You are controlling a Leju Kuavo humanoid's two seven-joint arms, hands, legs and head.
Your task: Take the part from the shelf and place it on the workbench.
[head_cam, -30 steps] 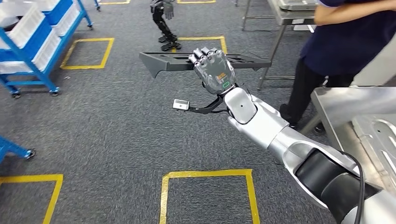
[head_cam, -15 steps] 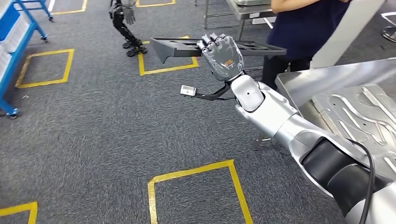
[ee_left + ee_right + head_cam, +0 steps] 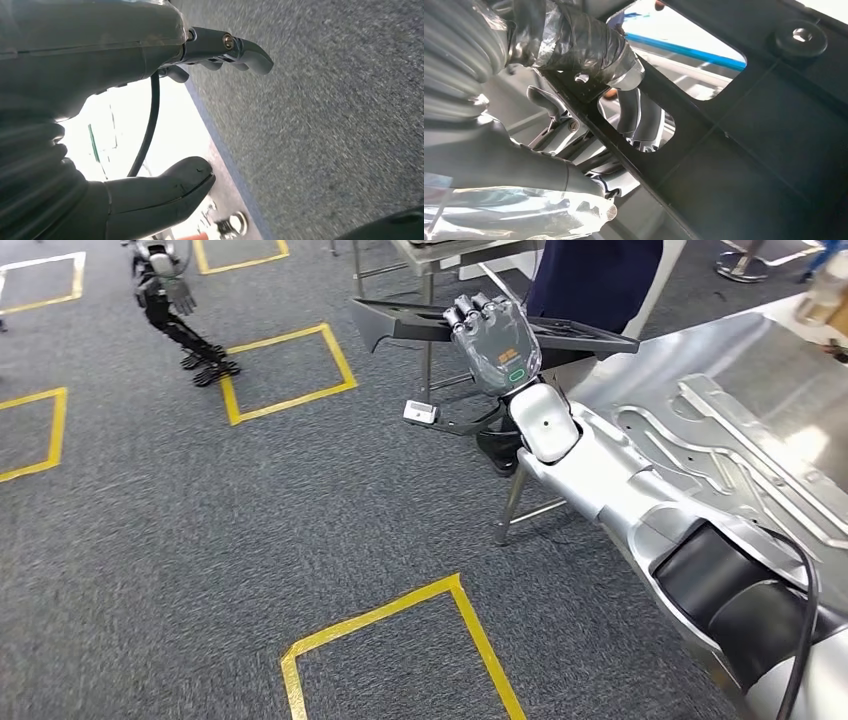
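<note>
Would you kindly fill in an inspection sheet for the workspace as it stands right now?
Surface: steel workbench at the robot's right, already carrying stamped metal panels.
Job's things: long dark part, held level above the floor at the bench's near corner, not yet set down.
Clutter: small loose items by the bench's far edge.
Hands: right hand grips the part; left hand holds nothing, fingers apart.
Cables: black cable along the right arm.
Surroundings: grey carpet with yellow tape squares; a person behind the bench; another robot's legs.

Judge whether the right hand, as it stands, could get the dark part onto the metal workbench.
Probably yes. The right hand grips the dark part, which already hangs partly over the workbench edge. A person stands close behind it, and a metal panel covers some bench surface.
</note>
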